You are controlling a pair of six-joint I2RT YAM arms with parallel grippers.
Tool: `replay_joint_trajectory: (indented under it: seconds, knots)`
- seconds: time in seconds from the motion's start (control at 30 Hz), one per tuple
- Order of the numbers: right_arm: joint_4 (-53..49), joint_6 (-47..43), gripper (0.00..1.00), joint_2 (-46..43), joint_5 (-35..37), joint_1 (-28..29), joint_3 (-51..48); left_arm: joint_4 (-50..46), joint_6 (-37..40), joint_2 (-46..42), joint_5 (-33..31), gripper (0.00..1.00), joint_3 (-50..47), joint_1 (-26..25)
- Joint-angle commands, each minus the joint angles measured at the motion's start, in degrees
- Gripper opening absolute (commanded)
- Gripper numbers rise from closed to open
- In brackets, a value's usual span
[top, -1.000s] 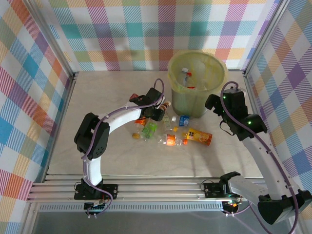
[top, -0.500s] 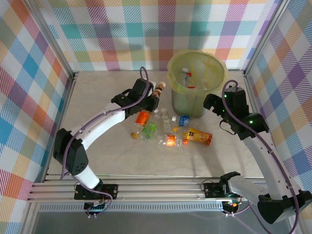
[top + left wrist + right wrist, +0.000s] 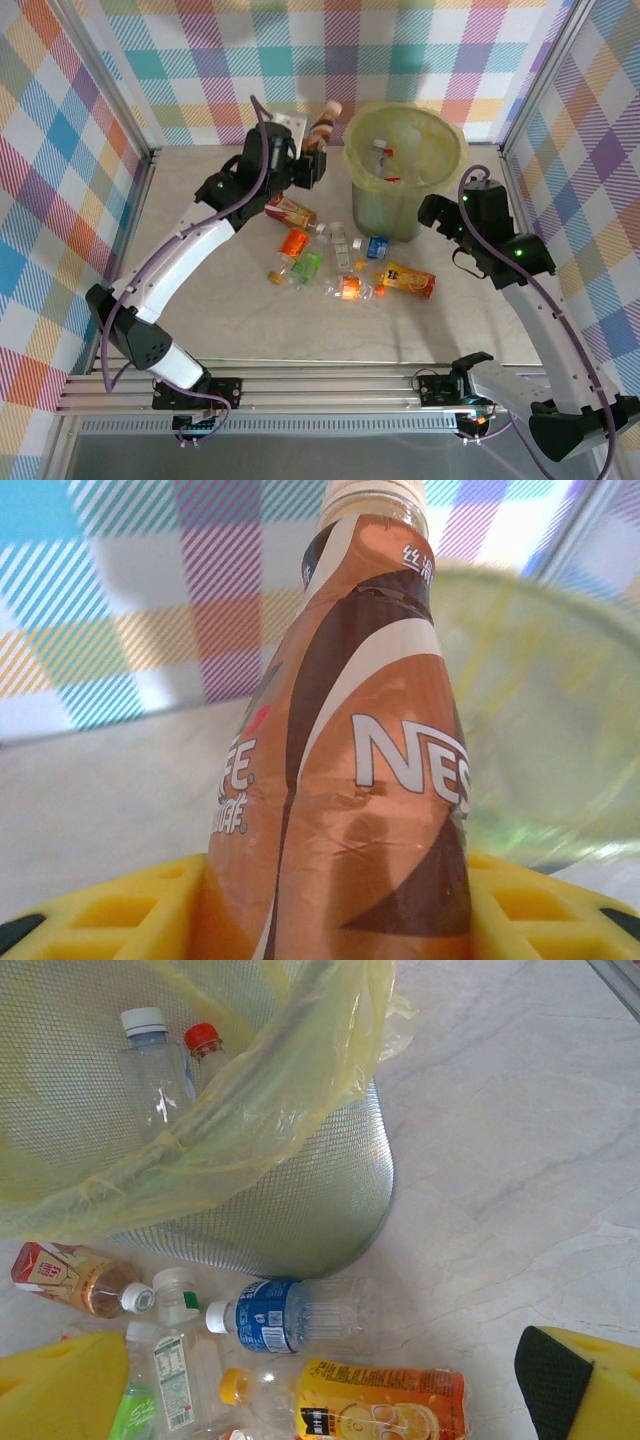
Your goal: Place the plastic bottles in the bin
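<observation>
A brown bottle (image 3: 322, 122) with a pale cap is being held up off the table, just beside the left rim of the bin (image 3: 352, 160). Its top is tipping a little toward the bin. The left gripper (image 3: 306, 160) is squeezing it tight around its lower part. In the left wrist view the brown bottle (image 3: 370, 760) is standing up between the yellow fingers (image 3: 110, 915), and the see-through yellow-green bin (image 3: 540, 730) is sitting close behind it on the right. The bin is standing at the far side of the table (image 3: 200, 300), with its yellowish bag folding over the rim. Inside the bin, a clear bottle with a white cap (image 3: 152, 1060) and a bottle with a red cap (image 3: 204, 1044) are lying against the wall. More bottles are lying on the table just in front of the bin: a red-label bottle (image 3: 288, 211), an orange bottle (image 3: 293, 242), a green bottle (image 3: 307, 266), a blue-label bottle (image 3: 377, 246), a long orange juice bottle (image 3: 410, 281) and a clear bottle with an orange band (image 3: 350, 288). The right gripper (image 3: 432, 216) is held up high by the right side of the bin, near the blue-label bottle. It is holding nothing, and its fingers (image 3: 585, 1380) are spread wide apart. Checked walls (image 3: 300, 60) are standing around the table.
</observation>
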Motion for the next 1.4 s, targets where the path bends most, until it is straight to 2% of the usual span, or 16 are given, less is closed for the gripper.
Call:
replay_joint_trajectory:
  seconds: [0.0, 0.27, 0.37, 0.5, 0.63, 0.83, 0.9, 1.03, 1.1, 1.2, 1.37]
  knots:
    - [-0.9, -0.8, 1.0, -1.8, 0.4, -0.1, -1.1, 1.2, 2.2, 6.0, 8.9, 0.39, 7.6, -0.9]
    - [-3.4, 0.1, 1.0, -4.1, 5.8, -0.1, -0.3, -7.2, 4.0, 26.9, 21.5, 0.41, 35.3, -1.8]
    - [-4.3, 0.2, 1.0, -4.4, 7.8, -0.1, 0.4, -7.0, 4.9, 31.8, 24.0, 0.42, 40.5, -2.2]
    - [-5.0, -0.7, 1.0, -4.0, 7.7, -0.1, 1.2, -4.8, 5.1, 34.8, 25.5, 0.42, 41.9, -2.4]
    - [-7.3, -1.9, 1.0, -2.6, 6.3, -0.1, 3.2, -2.6, 5.1, 36.8, 26.9, 0.48, 41.9, -2.5]
    - [-9.9, -2.3, 1.0, -2.2, 4.8, -0.1, 3.4, -0.8, 6.2, 39.2, 24.4, 0.51, 42.1, -2.5]
    - [-10.6, -2.2, 1.0, -2.2, 4.5, -0.1, 3.3, -0.9, 6.5, 40.1, 24.0, 0.57, 42.7, -2.5]
    - [-11.5, -2.5, 1.0, -2.4, 2.8, -0.2, 2.6, -1.8, 6.7, 41.9, 24.0, 0.78, 44.9, -2.5]
    - [-12.6, -3.4, 1.0, -2.1, 1.2, -0.2, 2.2, -1.9, 6.7, 42.2, 23.8, 0.85, 45.5, -2.5]
    - [-13.2, -5.6, 1.0, -1.6, -2.5, -0.3, 1.0, -2.2, 7.0, 42.1, 23.2, 0.91, 46.5, -2.5]
    - [-11.5, -10.2, 1.0, -1.8, -9.8, -0.3, -3.1, -3.2, 7.6, 40.5, 21.7, 0.93, 48.4, -2.5]
